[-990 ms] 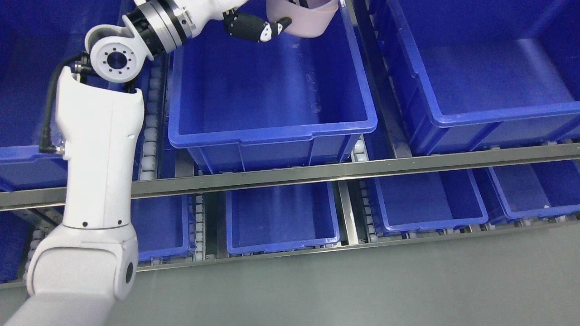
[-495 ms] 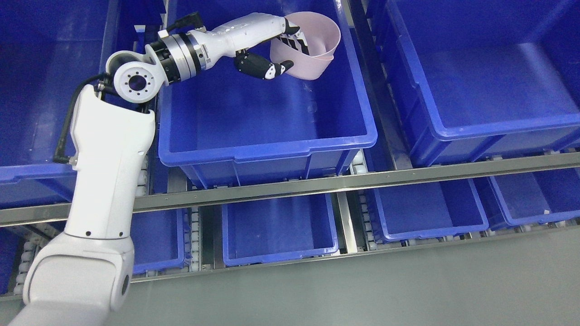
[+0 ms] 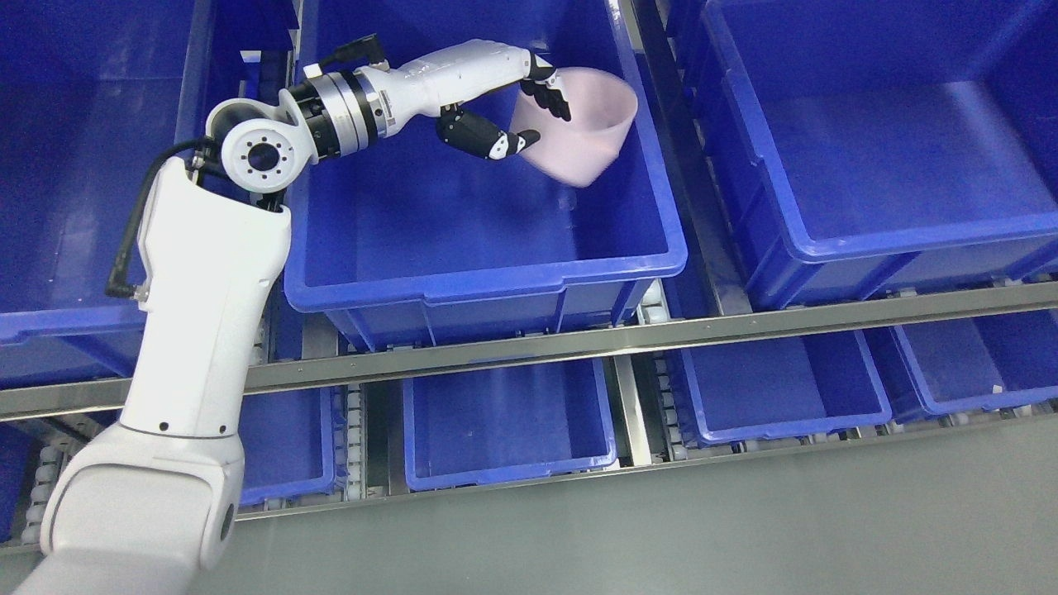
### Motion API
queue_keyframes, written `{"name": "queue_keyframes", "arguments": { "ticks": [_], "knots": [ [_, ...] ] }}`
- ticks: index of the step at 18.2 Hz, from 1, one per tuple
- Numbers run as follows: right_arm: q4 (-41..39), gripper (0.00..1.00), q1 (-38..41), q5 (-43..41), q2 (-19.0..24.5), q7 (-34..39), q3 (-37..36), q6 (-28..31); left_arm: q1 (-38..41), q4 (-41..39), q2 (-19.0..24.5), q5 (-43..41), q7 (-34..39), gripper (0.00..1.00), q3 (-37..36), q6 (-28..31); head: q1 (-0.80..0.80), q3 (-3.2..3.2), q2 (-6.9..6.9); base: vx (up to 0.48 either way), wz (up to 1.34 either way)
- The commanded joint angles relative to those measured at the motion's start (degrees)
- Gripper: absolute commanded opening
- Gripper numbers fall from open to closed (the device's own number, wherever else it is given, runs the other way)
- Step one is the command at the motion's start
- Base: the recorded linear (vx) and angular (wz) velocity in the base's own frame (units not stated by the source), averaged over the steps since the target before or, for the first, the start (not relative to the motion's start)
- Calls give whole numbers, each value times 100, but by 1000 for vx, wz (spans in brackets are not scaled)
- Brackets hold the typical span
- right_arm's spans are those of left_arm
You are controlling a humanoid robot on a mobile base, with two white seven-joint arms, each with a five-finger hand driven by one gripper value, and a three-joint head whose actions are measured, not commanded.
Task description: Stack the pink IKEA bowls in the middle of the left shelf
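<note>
**A:** Pink bowl point(image 3: 583, 132) tilted over the middle bin point(image 3: 488, 277), being let go at the rim by the left hand point(image 3: 521, 111). How do you read its handling?

**B:** You have what looks like a light, stiff plastic bowl, smooth-walled, so likely slippery. Fingers point(image 3: 552, 92) hook inside the near rim and the thumb point(image 3: 488, 140) is by the outer wall, but the hand is opening to let the bowl go. The rim is the right place to hold; the rounded wall gives you little purchase.

**A:** Where does it sit exactly?

**B:** Above the bin's far right part, mouth tipped up and rightward, base pointing down toward the floor of the bin. Whether the base touches, you cannot tell.

**A:** Anything in your way?

**B:** The bin's right wall point(image 3: 653, 140) is just beside the bowl; a wide swing could clip it. No other bowl shows in the bin. Neighbouring bins point(image 3: 876, 240) stand to the right, a steel rail point(image 3: 661, 330) runs in front, and lower bins point(image 3: 508, 471) sit below. Your right hand is out of view.
</note>
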Motion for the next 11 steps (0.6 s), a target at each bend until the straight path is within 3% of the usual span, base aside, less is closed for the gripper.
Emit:
{"name": "queue_keyframes", "arguments": {
  "ticks": [1,3,4,6,8,11],
  "knots": [
    [-193,100,167,0,-100,-3,-62,3,-15,-172,116,5,2,53,-53,-35,0,0,0,0,0],
    [-193,100,167,0,-100,-3,-62,3,-242,-225,-23,31,134,61,26,-35,0,0,0,0,0],
    [-193,100,167,0,-100,-3,-62,3,-357,-225,-398,92,343,68,157,-9,0,0,0,0,0],
    [-193,100,167,0,-100,-3,-70,-6,-411,-199,-504,233,913,71,282,43,0,0,0,0,0],
    [-193,100,167,0,-100,-3,-62,-6,-341,-77,-504,1177,1843,78,-523,244,0,0,0,0,0],
    [-193,100,167,0,-100,-3,-62,3,19,-172,-504,3234,3181,96,-1605,1587,0,0,0,0,0]
  ]
}}
